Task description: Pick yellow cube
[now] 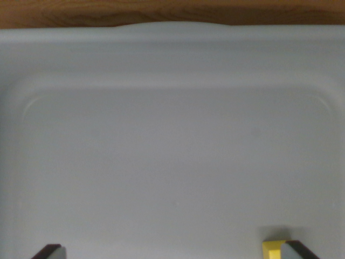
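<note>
Bottom edge: gripper [172, 253] fingertips spread wide, jaws released — yellow cube [273, 250] partly hidden behind the lower-right fingertip, probably ahead of closing. Beyond: bare grey tray [172, 135]. Top: wooden table [108, 12] strip.

End effector [172, 252]: only 2 fingertips [49, 251] visible at bottom edge; dark outer faces, grey inner pads, angular wedge shape.

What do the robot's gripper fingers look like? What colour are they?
Only the gripper fingertips peek in along the wrist view's bottom edge. Each tip is dark, almost black, with a pale grey inner face and a slanted, wedge-like end. No cables or markings show, and the rest of the arm is out of view.
</note>
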{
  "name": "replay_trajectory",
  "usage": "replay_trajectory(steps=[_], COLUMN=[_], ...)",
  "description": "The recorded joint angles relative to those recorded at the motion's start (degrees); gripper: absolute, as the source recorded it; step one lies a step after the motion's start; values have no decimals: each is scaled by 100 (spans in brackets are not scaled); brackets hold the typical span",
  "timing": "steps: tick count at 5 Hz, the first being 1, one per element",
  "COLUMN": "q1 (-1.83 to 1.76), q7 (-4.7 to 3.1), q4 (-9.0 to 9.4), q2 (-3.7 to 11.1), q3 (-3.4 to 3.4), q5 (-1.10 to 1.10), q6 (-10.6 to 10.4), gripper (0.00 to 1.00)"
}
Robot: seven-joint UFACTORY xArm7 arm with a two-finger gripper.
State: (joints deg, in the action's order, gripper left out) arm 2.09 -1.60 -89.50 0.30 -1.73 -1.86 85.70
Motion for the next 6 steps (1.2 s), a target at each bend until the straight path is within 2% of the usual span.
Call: replay_trajectory(steps=[1,2,3,4,5,6], q1=[32,32,70,70,113,113], q7=[-72,-72,-156,-156,-252,-252], q4=[134,134,290,290,468,468], q2=[38,38,83,83,133,133], q3=[26,26,57,57,92,92], q5=[-3,-3,-7,-7,-11,-11], q6=[-144,-144,-313,-313,-504,-504], gripper=[0,0,0,0,0,0])
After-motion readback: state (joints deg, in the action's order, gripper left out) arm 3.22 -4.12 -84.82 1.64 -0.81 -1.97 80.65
